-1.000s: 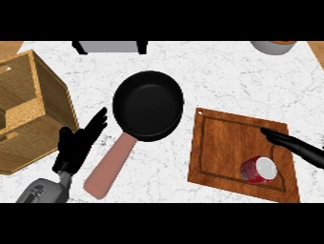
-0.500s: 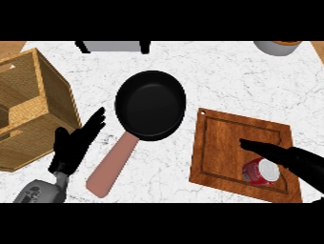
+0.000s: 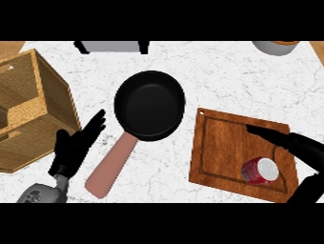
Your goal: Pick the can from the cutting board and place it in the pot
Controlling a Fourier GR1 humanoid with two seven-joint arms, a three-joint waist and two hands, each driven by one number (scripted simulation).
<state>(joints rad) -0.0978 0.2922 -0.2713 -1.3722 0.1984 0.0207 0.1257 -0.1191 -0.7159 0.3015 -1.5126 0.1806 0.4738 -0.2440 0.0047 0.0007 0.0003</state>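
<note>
A red can [image 3: 261,170] with a white end stands upright near the front right corner of the wooden cutting board [image 3: 225,147]. My right hand [image 3: 307,153] hovers over the board's right edge, just right of the can, fingers straight and pointing left, thumb below; it stands open and holds nothing. The black pan [image 3: 149,105] with a pinkish handle [image 3: 113,163] sits in the middle of the counter, left of the board. My left hand [image 3: 77,145] rests open at the lower left, beside the handle.
A wooden crate [image 3: 18,109] fills the left side. A grey appliance [image 3: 113,46] stands at the back edge, and a grey pot [image 3: 276,46] at the back right. Marble counter lies between pan and board.
My right hand has moved left and forward over the board's right edge, closer to the can. The can, pan and left hand have stayed in place.
</note>
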